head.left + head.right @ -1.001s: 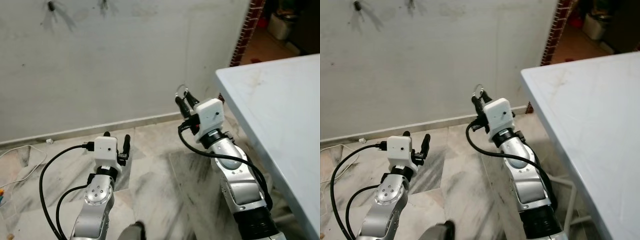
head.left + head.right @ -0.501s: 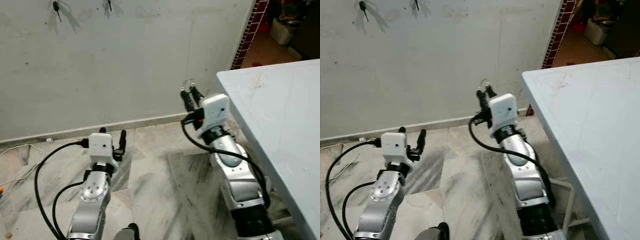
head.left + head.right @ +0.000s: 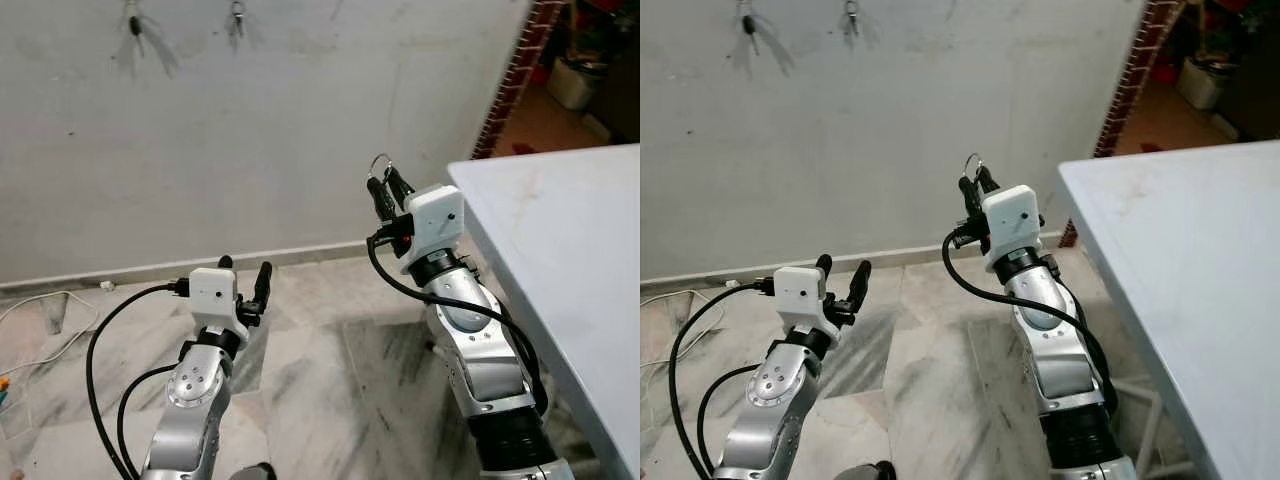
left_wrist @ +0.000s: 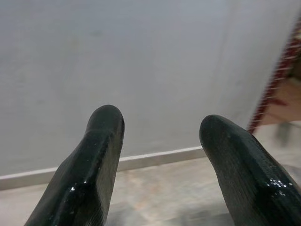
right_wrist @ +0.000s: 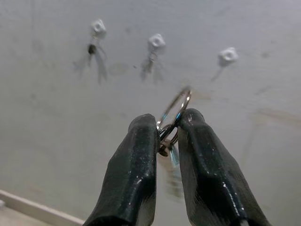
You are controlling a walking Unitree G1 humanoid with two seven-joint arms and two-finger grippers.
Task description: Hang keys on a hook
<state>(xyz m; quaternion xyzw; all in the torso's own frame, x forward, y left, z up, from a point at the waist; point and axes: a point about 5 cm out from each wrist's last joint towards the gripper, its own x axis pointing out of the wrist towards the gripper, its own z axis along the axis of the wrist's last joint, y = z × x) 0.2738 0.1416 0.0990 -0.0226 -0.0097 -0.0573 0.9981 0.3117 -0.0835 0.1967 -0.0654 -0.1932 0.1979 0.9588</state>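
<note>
My right gripper (image 3: 384,184) is raised toward the grey wall and is shut on a silver key ring (image 5: 175,109), whose loop (image 3: 379,161) sticks up past the fingertips. In the right wrist view three white hooks sit on the wall. The left hook (image 5: 98,26) and the middle hook (image 5: 156,41) each carry hanging keys, and the right hook (image 5: 228,55) is bare. Two of those key sets (image 3: 134,24) (image 3: 237,14) show high on the wall in the eye views. My left gripper (image 3: 245,272) is held low over the floor, open and empty.
A light grey table (image 3: 560,240) stands close on my right, its edge beside my right arm. A red brick pillar (image 3: 515,70) and a doorway lie beyond it. A white cable (image 3: 45,320) runs along the marble floor at the wall's foot on my left.
The camera has tilted up and turned, bringing the wall hooks further into view. My right gripper stays raised with the key ring; the left gripper has kept its open pose.
</note>
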